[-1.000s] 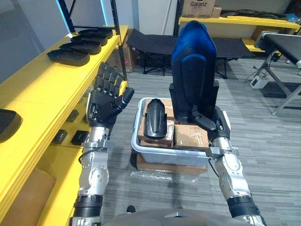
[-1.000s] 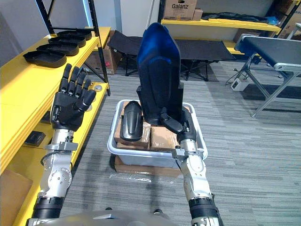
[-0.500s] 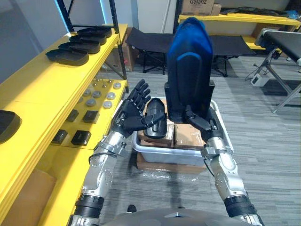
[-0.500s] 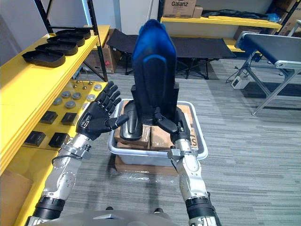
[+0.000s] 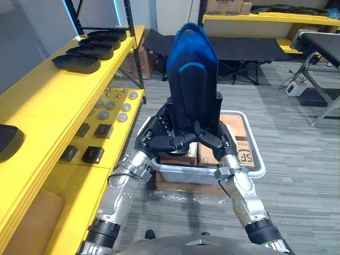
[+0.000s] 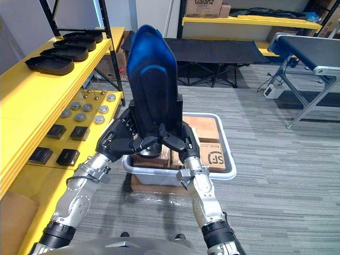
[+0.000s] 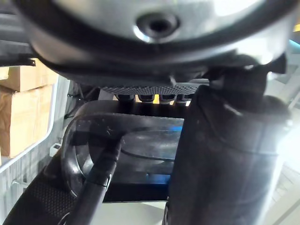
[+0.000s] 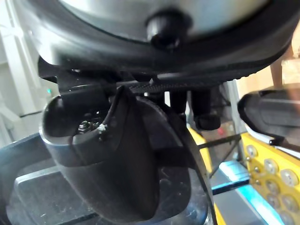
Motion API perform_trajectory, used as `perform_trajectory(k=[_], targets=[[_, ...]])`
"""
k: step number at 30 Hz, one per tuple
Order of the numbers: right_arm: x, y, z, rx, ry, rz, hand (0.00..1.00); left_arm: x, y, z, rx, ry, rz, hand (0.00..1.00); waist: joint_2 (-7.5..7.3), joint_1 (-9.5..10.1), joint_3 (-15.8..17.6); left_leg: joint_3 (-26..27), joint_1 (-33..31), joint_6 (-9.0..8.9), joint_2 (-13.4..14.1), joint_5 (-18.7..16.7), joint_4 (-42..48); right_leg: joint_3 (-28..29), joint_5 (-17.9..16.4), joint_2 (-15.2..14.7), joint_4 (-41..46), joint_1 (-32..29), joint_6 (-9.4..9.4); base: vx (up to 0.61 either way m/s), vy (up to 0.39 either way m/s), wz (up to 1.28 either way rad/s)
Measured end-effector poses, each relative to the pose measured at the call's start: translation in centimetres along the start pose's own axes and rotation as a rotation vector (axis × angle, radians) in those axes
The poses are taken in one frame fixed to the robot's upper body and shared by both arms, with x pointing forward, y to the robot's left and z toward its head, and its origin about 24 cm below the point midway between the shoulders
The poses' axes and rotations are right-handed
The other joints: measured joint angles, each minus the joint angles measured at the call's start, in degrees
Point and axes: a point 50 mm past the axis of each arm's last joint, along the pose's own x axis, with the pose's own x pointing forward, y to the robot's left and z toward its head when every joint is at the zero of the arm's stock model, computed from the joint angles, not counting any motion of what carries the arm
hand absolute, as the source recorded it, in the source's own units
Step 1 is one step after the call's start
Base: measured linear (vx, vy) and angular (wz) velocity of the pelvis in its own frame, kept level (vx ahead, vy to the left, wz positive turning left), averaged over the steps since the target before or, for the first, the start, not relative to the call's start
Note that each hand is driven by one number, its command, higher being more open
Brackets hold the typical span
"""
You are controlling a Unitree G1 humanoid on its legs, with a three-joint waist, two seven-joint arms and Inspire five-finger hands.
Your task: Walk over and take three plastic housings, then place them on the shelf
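The left robot hand (image 5: 155, 138), spread apart a moment ago, is still open beside the plastic housing (image 5: 192, 79) gripped by the right robot hand (image 5: 213, 142), ready for the shelf (image 5: 42, 101).

The right hand (image 5: 214, 141) gripped the base of a tall blue-and-black plastic housing (image 5: 192, 79), the left hand open at its side. It stood upright over a white bin (image 5: 257, 159) of cardboard boxes (image 5: 236, 125). Black housings (image 5: 77, 64) lay on the yellow shelf (image 5: 48, 101).

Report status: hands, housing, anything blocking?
Left hand open, right hand shut on plastic housing, held upright over grey bin. Path to yellow shelf at left looks open.
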Motion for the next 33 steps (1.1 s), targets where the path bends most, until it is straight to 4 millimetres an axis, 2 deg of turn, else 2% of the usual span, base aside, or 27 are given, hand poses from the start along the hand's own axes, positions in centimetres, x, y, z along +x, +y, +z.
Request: perform_trajectory(k=[8, 25, 26, 33], targets=[[0.0, 0.5, -0.2, 0.005, 0.007, 0.02, 0.0, 0.1, -0.1, -0.1, -0.069, -0.015, 0.026, 1.0, 0.56, 0.0, -0.37, 0.0, 0.03, 0.04, -0.01, 0.04, -0.01, -0.02, -0.01, -0.02, 0.01, -0.02, -0.01, 0.0, 0.0, 0.0], [-0.2, 2.4, -0.9, 0.024, 0.036, 0.141, 0.0, 0.4, 0.3, 0.1, -0.07, -0.025, 0.122, 1.0, -0.04, -0.06, -1.02, -0.1, 0.09, 0.05, -0.02, 0.05, 0.0, -0.17, 0.0, -0.04, -0.12, -0.04, -0.02, 0.0, 0.0, 0.0], [-0.2, 2.5, -0.9, 0.024, 0.037, 0.146, 0.0, 0.4, 0.3, 0.1, -0.07, -0.025, 0.124, 0.0, -0.05, -0.05, -1.03, -0.11, 0.1, 0.05, -0.02, 0.06, -0.01, -0.17, 0.0, -0.04, -0.12, -0.05, -0.02, 0.0, 0.0, 0.0], [-0.3, 2.8, -1.1, 0.029, 0.043, 0.167, 0.0, 0.4, 0.3, 0.1, -0.074, -0.029, 0.134, 0.0, -0.26, -0.01, -1.21, -0.11, 0.13, 0.06, -0.02, 0.07, -0.01, -0.2, -0.01, -0.06, -0.15, -0.11, -0.04, 0.0, 0.0, 0.0]])
